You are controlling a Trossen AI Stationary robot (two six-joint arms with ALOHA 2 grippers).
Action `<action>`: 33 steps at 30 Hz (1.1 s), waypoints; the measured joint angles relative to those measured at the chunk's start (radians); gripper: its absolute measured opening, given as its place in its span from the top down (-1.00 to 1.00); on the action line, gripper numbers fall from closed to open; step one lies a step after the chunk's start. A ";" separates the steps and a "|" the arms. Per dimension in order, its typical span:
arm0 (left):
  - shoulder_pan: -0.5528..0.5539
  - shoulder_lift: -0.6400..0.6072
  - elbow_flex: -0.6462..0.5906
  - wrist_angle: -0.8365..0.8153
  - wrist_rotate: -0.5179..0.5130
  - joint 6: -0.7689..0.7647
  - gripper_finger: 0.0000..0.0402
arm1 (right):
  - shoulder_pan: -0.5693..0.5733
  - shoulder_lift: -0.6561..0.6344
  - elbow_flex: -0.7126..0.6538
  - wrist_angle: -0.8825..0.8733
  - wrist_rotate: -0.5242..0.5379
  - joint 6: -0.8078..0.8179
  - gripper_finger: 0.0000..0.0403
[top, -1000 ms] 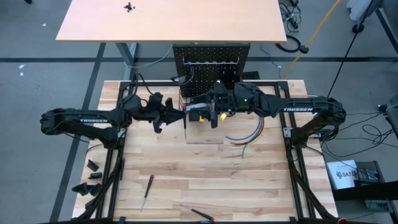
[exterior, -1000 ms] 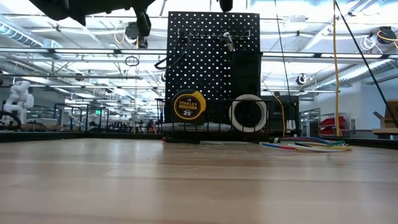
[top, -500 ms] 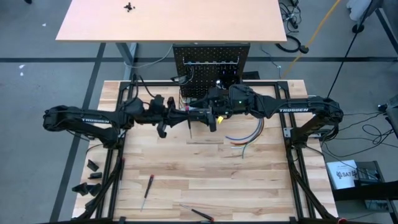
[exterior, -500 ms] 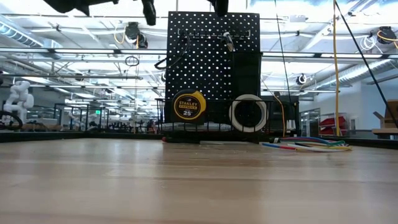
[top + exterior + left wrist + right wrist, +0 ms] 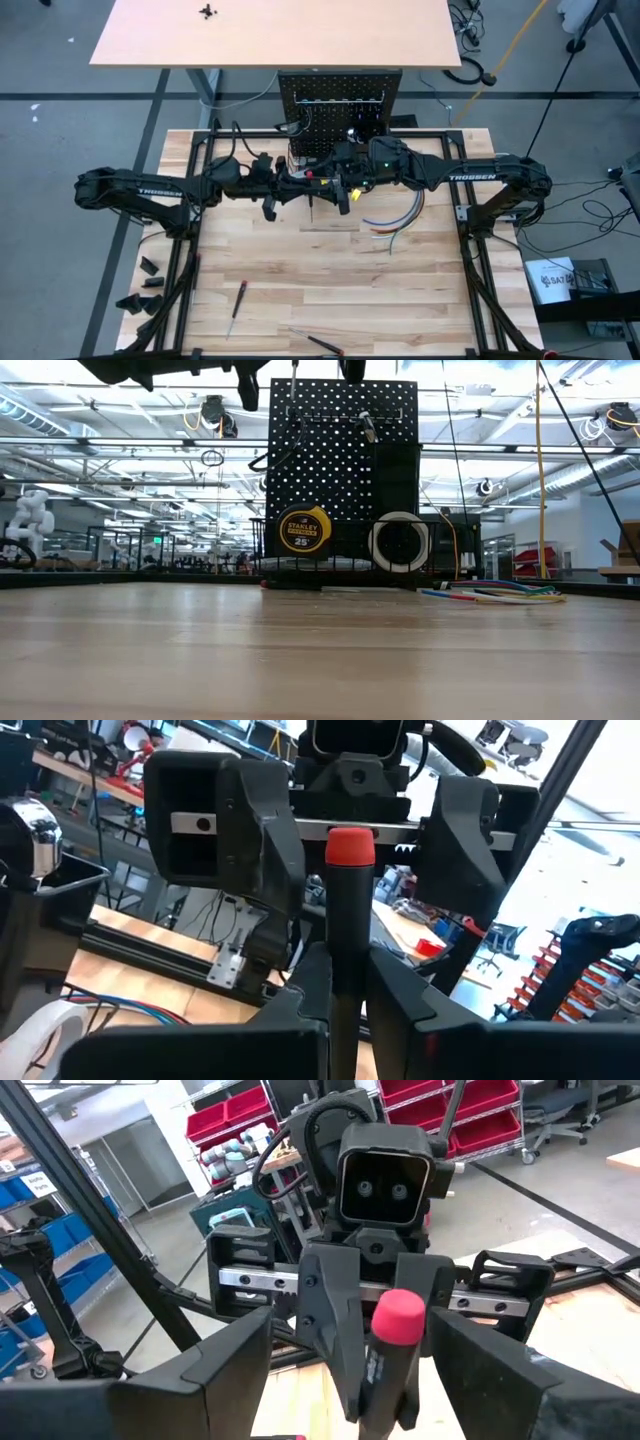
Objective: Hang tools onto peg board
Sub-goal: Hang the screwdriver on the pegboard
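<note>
Table (image 5: pixel 300 280): pale wood-plank top; both arms reach in from the sides and meet above its far middle, in front of the peg board.
Peg board (image 5: pixel 338 100): upright black perforated panel at the far edge of the table. In the low view (image 5: pixel 340 450) a silver tool (image 5: pixel 368 426) hangs from an upper hook.
Left arm: comes in from the table's left. Left gripper (image 5: pixel 300 186) has its fingers (image 5: pixel 310 985) pressed onto the black handle of a screwdriver with a red cap.
Right arm: comes in from the table's right. Right gripper (image 5: pixel 332 187) faces the left one head-on, fingers (image 5: pixel 240 1370) spread, one on each side of the screwdriver's red end; cannot tell whether they touch it.
Screwdriver, held (image 5: pixel 348 910): black grip, red cap, carried in the air between the two grippers, above the table and just short of the board; cap also seen from the right wrist (image 5: pixel 398 1318).
Tape measure (image 5: pixel 304 528): yellow and black, at the foot of the board, left part.
Tape roll (image 5: pixel 399 542): white ring, just beside the tape measure.
Coloured wires (image 5: pixel 392 220): curved bundle lying on the table under the right arm.
Loose screwdriver (image 5: pixel 237 306): red and black, flat on the near left of the table, well apart from the arms.
Second loose tool (image 5: pixel 322 344): at the near edge; type unclear.
</note>
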 joint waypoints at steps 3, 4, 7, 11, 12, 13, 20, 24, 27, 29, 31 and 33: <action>0.000 0.000 0.000 0.002 0.000 0.000 0.86 | 0.000 0.000 0.000 -0.001 0.001 0.000 -0.17; -0.001 0.000 0.000 0.002 0.000 -0.001 0.86 | 0.000 0.000 0.000 -0.001 0.001 0.000 -0.11; 0.000 0.000 0.000 0.001 0.001 -0.020 0.86 | 0.000 0.000 0.000 -0.002 0.005 -0.001 0.16; -0.001 0.005 0.001 0.002 0.004 -0.023 0.86 | -0.002 0.000 0.000 -0.007 0.005 -0.041 0.68; -0.001 0.005 0.001 0.002 0.007 -0.017 0.86 | -0.002 0.000 0.000 -0.006 0.000 -0.057 0.78; -0.001 0.005 0.001 0.003 0.008 -0.015 0.86 | 0.000 0.000 0.000 -0.005 -0.001 -0.069 0.78; -0.002 0.006 0.002 -0.002 0.005 -0.031 0.43 | 0.004 0.000 0.000 -0.004 0.001 -0.081 0.77; -0.002 0.006 0.002 -0.003 0.003 -0.029 0.20 | 0.005 0.000 0.000 0.000 0.004 -0.078 0.77; -0.002 0.006 0.002 -0.009 0.000 -0.025 0.15 | 0.005 0.000 0.000 0.009 0.004 -0.076 0.77; -0.002 0.006 0.002 -0.018 0.001 -0.022 0.14 | 0.005 0.000 0.000 0.028 0.008 -0.075 0.77; -0.002 0.006 0.002 -0.041 0.000 -0.022 0.14 | 0.005 0.000 0.000 0.056 0.011 -0.074 0.77; -0.002 0.006 0.002 -0.065 0.001 -0.018 0.14 | 0.004 0.000 0.000 0.065 0.023 -0.074 0.77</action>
